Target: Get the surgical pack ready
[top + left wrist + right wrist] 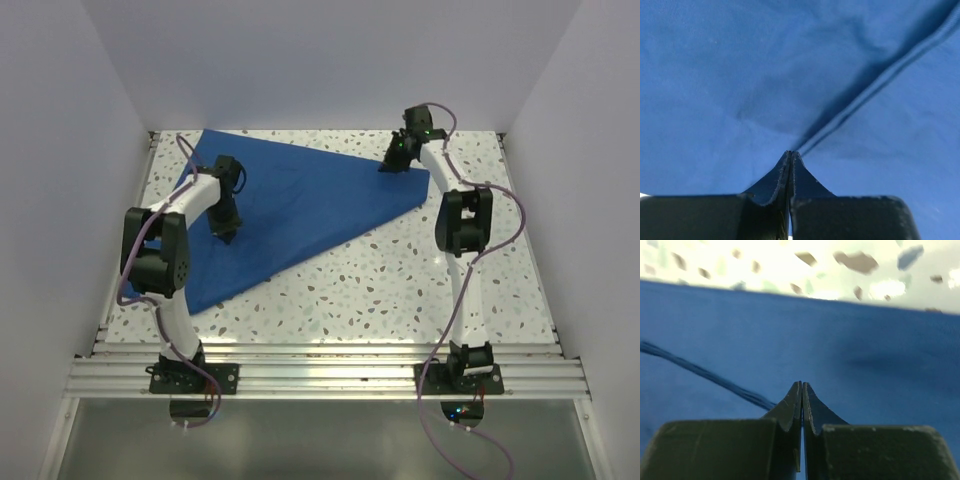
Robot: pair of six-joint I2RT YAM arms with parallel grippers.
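Royal-blue cloth, the drape (300, 205), lies flat on the speckled table (400, 290), folded into a rough triangle. Its broad side is towards the far left and its long point reaches to the far right. One lower corner sits near the left arm's base side; pale, flecked tabletop shows all round it.

Left gripper (225, 233): down on the drape, over the left-centre part of the cloth, arm bent sharply at the elbow. From the wrist view the two dark fingers (770, 182) are pressed together with no gap showing. A hem (880, 82) runs in from the upper right and ends right at the tips, the cloth puckered and shadowed there. Jaws closed, nipping the drape at that hem.

Right gripper (392, 166): reaching far out, at the drape's far-right corner, near the back edge of the table. In the wrist view its fingers (790, 410) are also closed tight, only a hairline between them. A stitched edge (700, 371) comes in from the left and meets the tips. Blue cloth fills the view below a strip of bare table, which is blurred. Jaws closed, pinching the drape at that edge.

The two grippers are well apart, both touching the same cloth. An aluminium rail (320, 370) carries both arm bases at the near side. Purple cables (440, 340) loop along each arm.
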